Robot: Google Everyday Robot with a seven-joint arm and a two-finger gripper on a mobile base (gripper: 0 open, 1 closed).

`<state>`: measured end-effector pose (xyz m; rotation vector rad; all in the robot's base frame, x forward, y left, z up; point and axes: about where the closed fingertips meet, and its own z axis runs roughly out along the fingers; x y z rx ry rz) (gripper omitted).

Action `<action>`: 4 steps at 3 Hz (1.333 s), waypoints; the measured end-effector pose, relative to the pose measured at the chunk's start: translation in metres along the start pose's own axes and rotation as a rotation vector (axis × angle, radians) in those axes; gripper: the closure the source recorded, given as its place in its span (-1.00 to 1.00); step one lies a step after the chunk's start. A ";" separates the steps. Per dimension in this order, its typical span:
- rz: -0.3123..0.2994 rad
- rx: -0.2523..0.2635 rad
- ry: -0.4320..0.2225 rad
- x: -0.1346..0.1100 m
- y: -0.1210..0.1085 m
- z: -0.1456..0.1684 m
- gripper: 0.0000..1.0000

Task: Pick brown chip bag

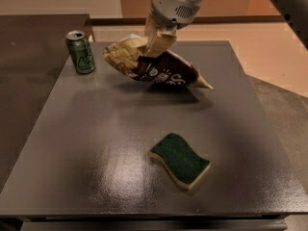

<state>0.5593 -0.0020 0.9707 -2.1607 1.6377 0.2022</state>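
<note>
The brown chip bag (161, 69) is a crumpled dark brown foil bag with white lettering and tan ends. It hangs tilted above the dark table (96, 143), its left end higher than its right tip, with a shadow below it. My gripper (156, 44) comes down from the top of the camera view and is shut on the bag's upper middle. The white arm housing sits just above it.
A green can (81, 52) stands upright at the table's back left. A green-and-yellow sponge (180, 160) lies at the front right. The table's edges drop off on the right and front; another dark counter lies to the left.
</note>
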 end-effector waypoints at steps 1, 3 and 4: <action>-0.003 0.056 -0.020 -0.008 -0.022 -0.031 1.00; -0.029 0.180 -0.035 -0.009 -0.046 -0.086 1.00; -0.029 0.180 -0.035 -0.009 -0.046 -0.086 1.00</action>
